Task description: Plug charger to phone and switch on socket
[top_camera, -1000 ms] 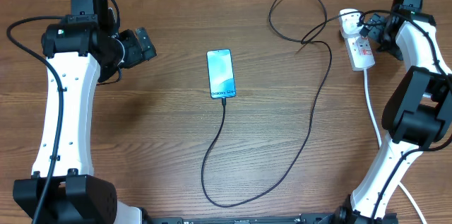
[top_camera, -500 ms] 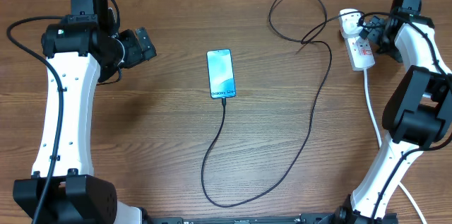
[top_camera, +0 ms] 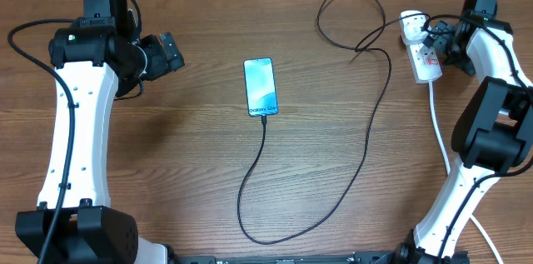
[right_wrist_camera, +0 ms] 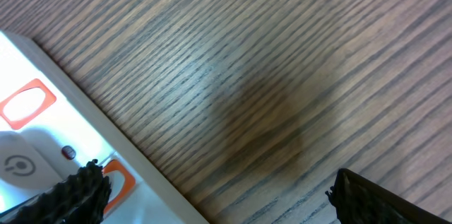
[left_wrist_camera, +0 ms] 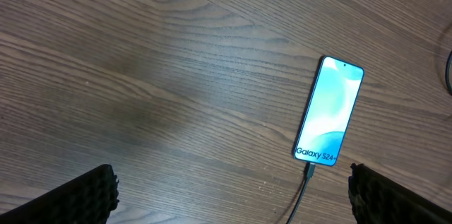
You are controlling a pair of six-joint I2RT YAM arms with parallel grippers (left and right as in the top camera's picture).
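The phone (top_camera: pixel 260 86) lies face up mid-table with its teal screen lit; it also shows in the left wrist view (left_wrist_camera: pixel 329 119). The black charger cable (top_camera: pixel 366 131) is plugged into the phone's bottom edge, loops toward the front of the table and runs up to its white plug head (top_camera: pixel 410 24) in the socket (top_camera: pixel 425 61). My right gripper (top_camera: pixel 436 41) is open, low over the socket, one finger beside an orange-red switch (right_wrist_camera: pixel 116 179). My left gripper (top_camera: pixel 171 54) is open and empty, well left of the phone.
The socket's thick white cord (top_camera: pixel 439 131) runs toward the front along the right arm's base. The black cable makes a loop (top_camera: pixel 341 14) at the back of the table. The table is bare wood (top_camera: pixel 166 156).
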